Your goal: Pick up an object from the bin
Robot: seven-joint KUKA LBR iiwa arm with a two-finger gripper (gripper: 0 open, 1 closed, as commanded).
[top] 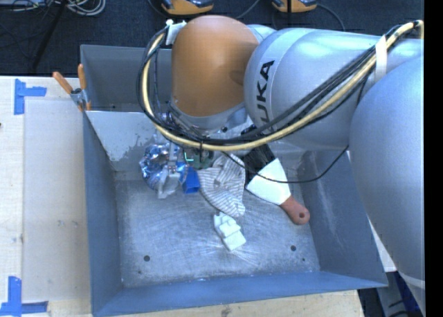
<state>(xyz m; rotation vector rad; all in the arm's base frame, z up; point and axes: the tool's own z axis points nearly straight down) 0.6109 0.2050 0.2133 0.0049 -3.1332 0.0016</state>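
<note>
Claw is set low beneath the orange wrist cover, over a crumpled silver-blue wrapper toward 10 o'clock of the bin. Whether it is clenched or released cannot be told. A blue block is seen at its 4 o'clock, a striped cloth just beyond, and a white piece at 5 o'clock.

One each: striped cloth, white spatula, white block, blue wrapper.

Here's the bin: crumpled wrapper back-left, small block just right of it, cloth next along, handled scraper further right, little lump in front of the cloth.
</note>
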